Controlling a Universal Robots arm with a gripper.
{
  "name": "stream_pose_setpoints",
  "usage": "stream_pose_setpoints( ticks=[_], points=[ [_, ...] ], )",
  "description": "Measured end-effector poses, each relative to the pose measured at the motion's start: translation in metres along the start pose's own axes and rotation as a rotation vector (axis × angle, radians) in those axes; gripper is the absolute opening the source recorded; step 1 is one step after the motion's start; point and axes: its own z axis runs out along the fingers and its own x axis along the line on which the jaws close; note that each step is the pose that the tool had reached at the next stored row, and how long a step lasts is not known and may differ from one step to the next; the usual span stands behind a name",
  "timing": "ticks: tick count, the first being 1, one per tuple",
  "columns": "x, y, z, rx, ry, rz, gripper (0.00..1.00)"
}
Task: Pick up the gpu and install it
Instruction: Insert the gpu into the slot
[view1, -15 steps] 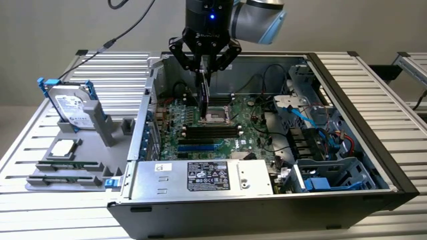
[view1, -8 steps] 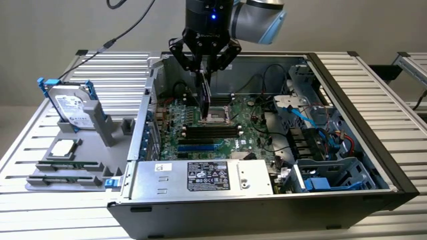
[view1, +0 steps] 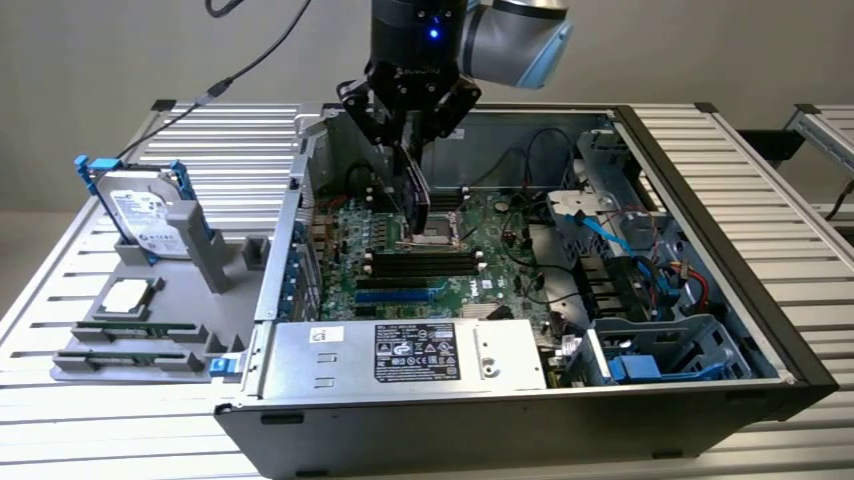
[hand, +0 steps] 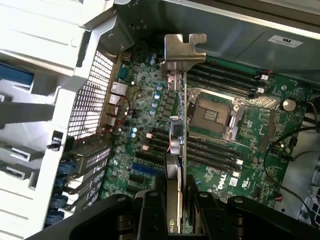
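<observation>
The gpu hangs edge-down inside the open computer case, just above the green motherboard. My gripper is shut on its upper edge. In the wrist view the gpu appears edge-on, a thin dark card with its silver end bracket at the far end, pointing toward the case's rear wall. Its black fingers press on either side of the card. The card hovers beside the CPU socket, over the row of memory slots.
A grey fixture at the exterior view's left holds a silver hard drive in blue rails and memory sticks. The power supply spans the case front. Cables and a drive cage crowd the right side.
</observation>
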Motion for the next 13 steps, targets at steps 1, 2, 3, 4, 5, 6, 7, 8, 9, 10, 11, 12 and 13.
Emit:
stream_pose_setpoints(
  ticks=[1,2,3,4,5,6,7,8,9,10,11,12,13],
  points=[
    [0.0000,0.0000,0.0000,0.0001,0.0001,-0.018,0.27],
    [0.0000,0.0000,0.0000,0.0002,0.0002,-0.036,0.27],
    [0.0000,0.0000,0.0000,-0.0002,0.0003,-0.052,0.27],
    [0.0000,0.0001,0.0001,-0.0010,0.0002,-0.068,0.27],
    [0.0000,0.0001,0.0000,-0.0018,0.0001,-0.085,0.27],
    [0.0000,0.0000,0.0000,-0.0032,-0.0002,-0.100,0.27],
    [0.0000,0.0000,0.0000,-0.0060,-0.0011,-0.113,0.27],
    [0.0000,0.0000,0.0001,-0.0094,-0.0022,-0.125,0.27],
    [0.0000,0.0000,0.0000,-0.0128,-0.0032,-0.137,0.27],
    [0.0000,0.0000,0.0001,-0.0167,-0.0045,-0.149,0.27],
    [-0.0001,0.0000,0.0000,-0.0207,-0.0058,-0.161,0.27],
    [0.0000,0.0000,0.0000,-0.0247,-0.0071,-0.172,0.27],
    [0.0000,0.0000,0.0000,-0.0273,-0.0079,-0.184,0.27]
  ],
)
